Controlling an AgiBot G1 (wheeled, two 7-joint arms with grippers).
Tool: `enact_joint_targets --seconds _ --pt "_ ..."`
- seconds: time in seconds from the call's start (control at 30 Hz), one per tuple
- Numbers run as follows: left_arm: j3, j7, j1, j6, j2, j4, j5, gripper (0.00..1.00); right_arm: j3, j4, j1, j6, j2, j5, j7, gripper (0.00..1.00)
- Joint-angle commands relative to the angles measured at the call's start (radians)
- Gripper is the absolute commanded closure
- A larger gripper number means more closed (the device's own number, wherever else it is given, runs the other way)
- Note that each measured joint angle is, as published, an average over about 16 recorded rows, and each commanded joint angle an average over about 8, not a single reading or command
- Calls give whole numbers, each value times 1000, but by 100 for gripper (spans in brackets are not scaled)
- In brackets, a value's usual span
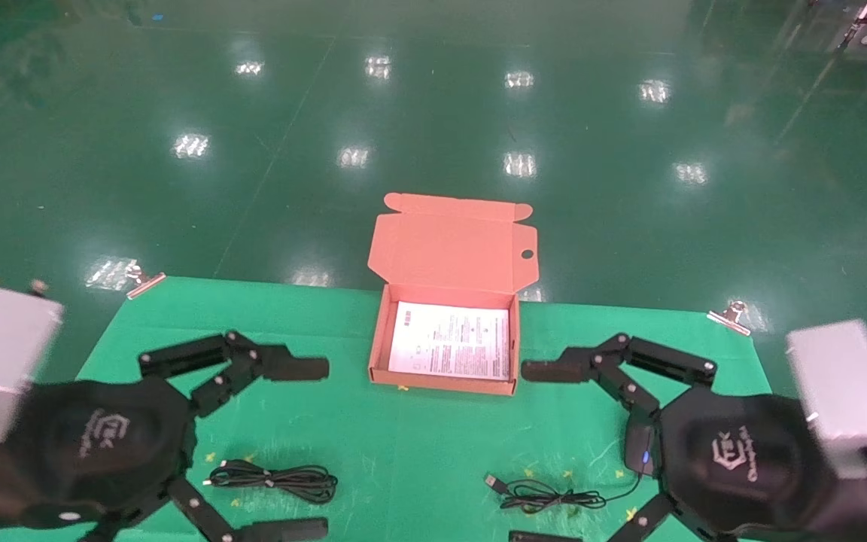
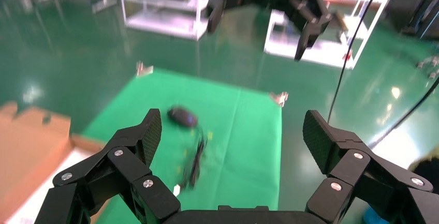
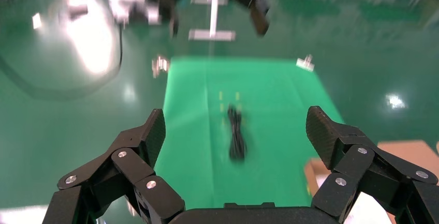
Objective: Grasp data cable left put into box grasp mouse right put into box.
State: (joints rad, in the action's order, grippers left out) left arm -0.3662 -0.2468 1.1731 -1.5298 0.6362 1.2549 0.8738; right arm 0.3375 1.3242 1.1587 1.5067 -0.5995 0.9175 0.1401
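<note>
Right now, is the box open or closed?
Open. The box has its lid flap standing up at the back, and only a white printed sheet shows inside.

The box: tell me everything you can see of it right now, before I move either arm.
The box is a shallow rectangular carton of orange-brown cardboard, standing open on the green table cloth at the far middle, between the two open grippers. Its hinged flap lid stands up at the far side, with a small round hole near one corner. A white printed sheet lies flat inside as a lining. Nothing else is in it and neither gripper touches it.
</note>
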Motion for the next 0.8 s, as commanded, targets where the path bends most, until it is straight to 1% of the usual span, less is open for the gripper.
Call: enact_joint_targets --seconds 0.03,0.2,0.4,0.63,0.7,0.8 --pt "-19 -15 25 -7 3 -7 35 0 10 9 16 2 2 37 -8 0" --pt "-95 -53 113 -34 35 -32 154 0 84 21 111 37 -17 205 -65 0" --pt "-224 -61 237 -49 85 -40 342 0 221 26 229 59 -51 420 -150 0" --pt "-406 -58 374 -45 159 -32 598 0 381 29 316 45 -89 626 -212 0" --pt "-450 -61 398 -35 179 -24 673 0 414 30 329 33 -101 682 -223 0" --pt "-496 -74 409 -7 199 -7 767 0 449 30 337 14 -118 748 -228 0"
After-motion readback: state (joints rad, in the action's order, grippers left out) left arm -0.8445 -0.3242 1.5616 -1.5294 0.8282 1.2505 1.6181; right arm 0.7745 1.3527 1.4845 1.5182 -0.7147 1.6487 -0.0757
